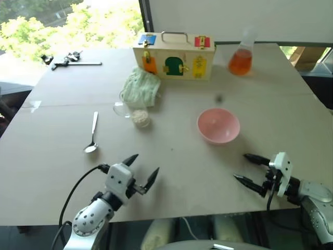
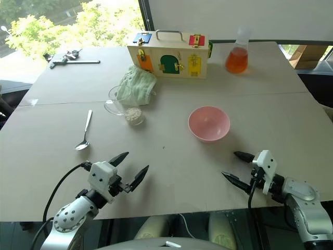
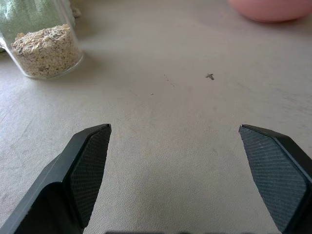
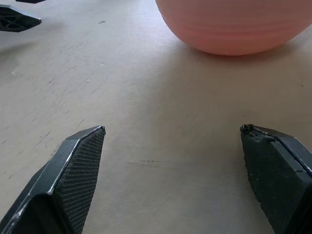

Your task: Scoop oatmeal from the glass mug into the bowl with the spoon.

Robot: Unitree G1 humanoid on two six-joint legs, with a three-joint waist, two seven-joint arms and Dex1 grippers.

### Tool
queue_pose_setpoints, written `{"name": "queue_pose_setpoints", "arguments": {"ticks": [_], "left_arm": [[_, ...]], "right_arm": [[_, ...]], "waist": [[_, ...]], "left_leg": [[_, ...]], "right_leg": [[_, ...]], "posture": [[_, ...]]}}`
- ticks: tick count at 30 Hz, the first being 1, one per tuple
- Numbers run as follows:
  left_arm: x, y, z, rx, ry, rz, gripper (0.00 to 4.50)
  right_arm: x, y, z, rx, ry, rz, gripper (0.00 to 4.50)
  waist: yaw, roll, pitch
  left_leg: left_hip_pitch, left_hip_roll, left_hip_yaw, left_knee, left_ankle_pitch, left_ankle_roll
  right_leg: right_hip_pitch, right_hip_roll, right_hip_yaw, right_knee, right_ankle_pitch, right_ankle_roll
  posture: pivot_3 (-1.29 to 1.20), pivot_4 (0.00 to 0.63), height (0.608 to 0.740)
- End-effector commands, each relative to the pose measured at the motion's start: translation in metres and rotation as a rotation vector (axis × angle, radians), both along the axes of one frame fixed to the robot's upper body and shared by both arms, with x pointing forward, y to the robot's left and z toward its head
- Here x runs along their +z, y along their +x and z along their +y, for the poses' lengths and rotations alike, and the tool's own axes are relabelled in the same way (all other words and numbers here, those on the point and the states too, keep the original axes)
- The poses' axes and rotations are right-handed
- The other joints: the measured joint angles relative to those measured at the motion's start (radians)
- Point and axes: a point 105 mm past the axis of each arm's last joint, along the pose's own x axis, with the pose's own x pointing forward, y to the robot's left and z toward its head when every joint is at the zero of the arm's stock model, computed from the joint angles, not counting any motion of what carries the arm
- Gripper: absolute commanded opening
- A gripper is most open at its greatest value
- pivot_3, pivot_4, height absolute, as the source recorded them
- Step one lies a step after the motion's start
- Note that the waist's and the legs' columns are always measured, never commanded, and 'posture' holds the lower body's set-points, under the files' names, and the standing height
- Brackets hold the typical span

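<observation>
table (image 2: pixel 171 172): big pale beige top, bit scuffed, with a seam running across the far half
spoon (image 2: pixel 83 134): lying flat on the left, bowl end toward the robot
glass mug (image 2: pixel 126 110): near the middle, oatmeal (image 2: pixel 132 114) sitting in the bottom
cloth (image 2: pixel 137 86): pale green, crumpled, right behind the mug and touching it
bowl (image 2: pixel 208 123): pink, right of the mug, well apart
wooden box (image 2: pixel 168 58): far side, coloured latches
flask (image 2: pixel 237 56): orange liquid, right of the box
metal tool (image 2: pixel 70 57): far left corner
</observation>
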Motion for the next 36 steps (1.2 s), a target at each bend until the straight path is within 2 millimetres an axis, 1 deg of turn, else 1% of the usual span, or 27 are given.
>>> {"name": "queue_pose_setpoints", "arguments": {"ticks": [1,4,17,24,27,29,31,34,36], "left_arm": [[0.007,0.0,0.0,-0.003,0.003,-0.034,4.46],[0.007,0.002,0.003,0.01,0.009,-0.034,4.46],[0.006,0.003,0.002,0.008,0.011,-0.039,4.46],[0.008,0.004,0.003,0.006,0.009,-0.051,4.46],[0.009,0.006,0.005,0.017,0.018,-0.066,4.46],[0.01,0.009,0.008,0.044,0.008,-0.079,4.46],[0.016,0.014,0.015,0.092,-0.003,-0.109,4.46],[0.028,0.025,0.037,0.223,-0.022,-0.167,4.46],[0.038,0.031,0.051,0.286,0.003,-0.212,4.46]], "right_arm": [[0.006,0.0,-0.002,0.008,-0.003,-0.026,4.5],[0.006,-0.001,-0.002,0.012,-0.005,-0.023,4.5],[0.007,0.001,0.0,0.014,0.003,-0.027,4.5],[0.007,-0.001,0.003,0.02,0.008,-0.026,4.5],[0.007,-0.003,0.008,0.052,-0.001,-0.03,4.5],[0.009,-0.013,0.02,0.141,-0.021,-0.033,4.5],[0.019,-0.024,0.034,0.244,0.002,-0.04,4.5],[0.043,-0.032,0.055,0.329,0.08,-0.064,4.5],[0.057,-0.032,0.067,0.361,0.117,-0.082,4.5]], "waist": [[0.0,0.0,0.0],[0.0,0.0,0.0],[0.0,0.0,0.0],[0.0,0.0,0.0],[0.0,0.0,0.0],[0.0,0.0,0.0],[0.0,0.0,0.0],[0.0,0.0,0.0],[0.0,0.0,0.0]], "left_leg": [[0.0,0.0,0.0,0.0,0.0,0.0],[0.0,0.0,0.0,0.0,0.0,0.0],[0.0,0.0,0.0,0.0,0.0,-0.001],[0.0,0.0,0.0,0.0,0.002,-0.003],[0.0,0.0,0.0,0.0,0.002,-0.003],[0.0,0.0,0.0,0.0,0.002,-0.003],[0.0,0.0,0.0,0.0,0.002,-0.003],[0.0,0.0,0.0,0.001,0.002,-0.003],[0.0,0.0,0.0,0.003,0.002,-0.003]], "right_leg": [[0.0,0.0,0.0,0.0,0.0,0.0],[0.0,0.0,0.0,0.0,0.0,0.0],[0.0,0.0,0.0,0.0,0.0,0.0],[0.0,0.0,0.0,0.0,0.0,0.0],[0.0,0.0,0.0,0.0,0.0,0.0],[0.0,0.0,0.0,0.0,0.0,0.0],[0.0,0.0,0.0,0.001,0.0,0.0],[0.0,0.0,0.0,0.001,0.0,0.0],[0.0,0.0,0.0,0.002,0.0,0.0]], "posture": [[0.0,0.15,0.74],[0.0,0.15,0.74],[0.0,0.15,0.74],[0.0,0.15,0.74],[0.0,0.15,0.74],[0.0,0.15,0.74],[0.0,0.15,0.74],[0.0,0.15,0.74],[0.0,0.15,0.74]]}}
